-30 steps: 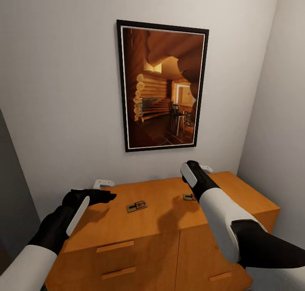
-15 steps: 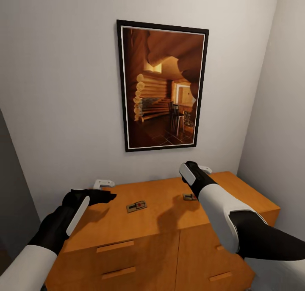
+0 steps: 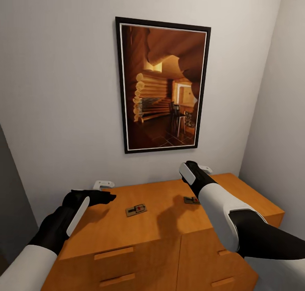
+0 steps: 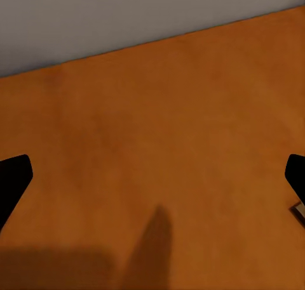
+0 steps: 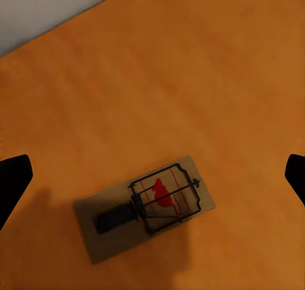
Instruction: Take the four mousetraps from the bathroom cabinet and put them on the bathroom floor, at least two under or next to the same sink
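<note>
Two mousetraps are seen lying flat on the top of the cabinet (image 3: 140,227), an orange-brown wooden chest set against a pale wall. One mousetrap (image 3: 136,210) is placed near the middle of the top, well apart from both arms; its tan board and dark wire parts can be made out. The second mousetrap (image 3: 191,200) is partly covered in the head view by the right forearm, and it is shown whole in the right wrist view (image 5: 145,207), where a dark wire frame and a red mark are carried on the board. The right pincer (image 5: 152,172) is held above this trap without contact, its dark fingertips (image 5: 13,176) spread wide at the two edges of that view. The left pincer (image 4: 152,176) is held over bare wood near the cabinet's left rear part, its fingertips (image 4: 11,176) likewise spread wide and nothing gripped; a small pale corner is glimpsed beside one tip, too little to be identified. Drawer fronts with slim handles (image 3: 113,253) are seen below the top. A framed picture (image 3: 163,85) of a log interior is hung on the wall above the cabinet.
</note>
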Controlling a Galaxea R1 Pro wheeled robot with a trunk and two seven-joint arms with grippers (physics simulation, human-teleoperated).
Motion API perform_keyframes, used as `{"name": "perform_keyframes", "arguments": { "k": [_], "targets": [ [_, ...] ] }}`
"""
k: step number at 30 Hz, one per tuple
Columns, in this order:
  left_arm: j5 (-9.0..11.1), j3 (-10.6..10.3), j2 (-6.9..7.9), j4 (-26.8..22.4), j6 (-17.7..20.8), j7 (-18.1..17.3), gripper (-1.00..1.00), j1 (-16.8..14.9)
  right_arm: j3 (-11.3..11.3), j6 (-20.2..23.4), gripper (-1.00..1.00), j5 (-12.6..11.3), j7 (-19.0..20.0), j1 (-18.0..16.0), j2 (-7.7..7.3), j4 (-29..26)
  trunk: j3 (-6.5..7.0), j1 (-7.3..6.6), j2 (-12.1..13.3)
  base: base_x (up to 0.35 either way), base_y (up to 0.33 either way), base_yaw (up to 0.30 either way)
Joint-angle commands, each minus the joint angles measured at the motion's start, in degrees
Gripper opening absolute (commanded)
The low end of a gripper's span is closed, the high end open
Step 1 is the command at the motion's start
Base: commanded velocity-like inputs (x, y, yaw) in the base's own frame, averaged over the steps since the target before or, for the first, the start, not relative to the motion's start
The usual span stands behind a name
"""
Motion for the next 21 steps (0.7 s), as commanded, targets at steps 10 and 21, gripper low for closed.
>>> {"name": "perform_keyframes", "arguments": {
  "k": [10,21],
  "targets": [
    [0.0,-0.1,0.05,0.0,0.2,-0.1,1.0,0.0,0.0,0.2,1.0,-0.1,-0.2,0.0,0.01,-0.1,-0.08,0.01,-0.1,0.006,0.0,0.0],
    [0.0,-0.1,0.0,0.0,0.2,-0.1,1.0,0.0,-1.5,-1.5,1.0,-6.0,-0.3,0.0,0.01,0.1,-0.08,0.01,-0.1,0.0,0.0,0.0]
  ]
}}
